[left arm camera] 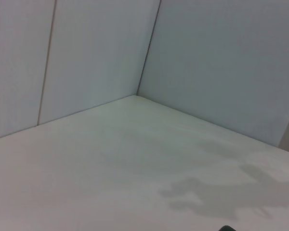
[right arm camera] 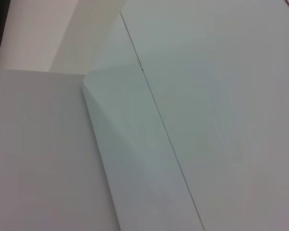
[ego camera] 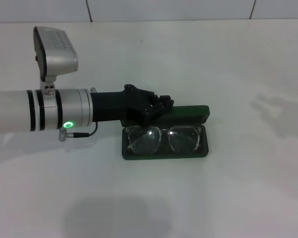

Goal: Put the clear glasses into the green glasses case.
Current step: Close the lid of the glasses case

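The green glasses case [ego camera: 203, 148] lies open in the middle of the white table, its lid [ego camera: 191, 112] standing up along the far side. The clear glasses [ego camera: 163, 139] rest inside the case's tray, lenses facing up and spanning nearly its whole width. My left arm reaches in from the left, and its black left gripper [ego camera: 167, 103] hovers at the far left end of the case, just above the lid's edge and behind the glasses. The glasses lie apart from it. Neither wrist view shows the case or the glasses clearly. My right arm is out of view.
The white table [ego camera: 248, 188] spreads around the case on all sides. White wall panels [left arm camera: 221, 62] close off the back, meeting in a corner. A faint shadow [left arm camera: 216, 197] lies on the tabletop in the left wrist view.
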`<state>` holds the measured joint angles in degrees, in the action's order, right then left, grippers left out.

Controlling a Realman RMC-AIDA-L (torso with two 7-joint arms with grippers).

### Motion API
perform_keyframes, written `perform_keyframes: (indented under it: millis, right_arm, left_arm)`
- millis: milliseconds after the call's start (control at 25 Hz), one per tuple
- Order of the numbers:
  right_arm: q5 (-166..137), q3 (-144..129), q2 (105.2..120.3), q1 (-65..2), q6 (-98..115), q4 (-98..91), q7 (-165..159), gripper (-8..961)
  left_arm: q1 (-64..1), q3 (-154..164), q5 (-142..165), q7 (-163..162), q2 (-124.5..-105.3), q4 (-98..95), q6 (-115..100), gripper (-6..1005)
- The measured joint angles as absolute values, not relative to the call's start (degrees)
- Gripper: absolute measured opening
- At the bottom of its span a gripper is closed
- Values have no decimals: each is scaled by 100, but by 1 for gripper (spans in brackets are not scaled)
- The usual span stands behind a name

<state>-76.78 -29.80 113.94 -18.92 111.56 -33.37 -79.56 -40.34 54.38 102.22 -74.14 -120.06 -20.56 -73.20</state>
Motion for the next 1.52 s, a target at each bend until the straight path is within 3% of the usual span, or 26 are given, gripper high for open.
perform_keyframes:
  millis: [1520]
  right_arm:
    - [-7690,-2963,11426,-1881,11142,-3260,-7828,240]
  left_arm:
    - [-3991,5475,10116,-7392,-12005,-1927,-7262,101]
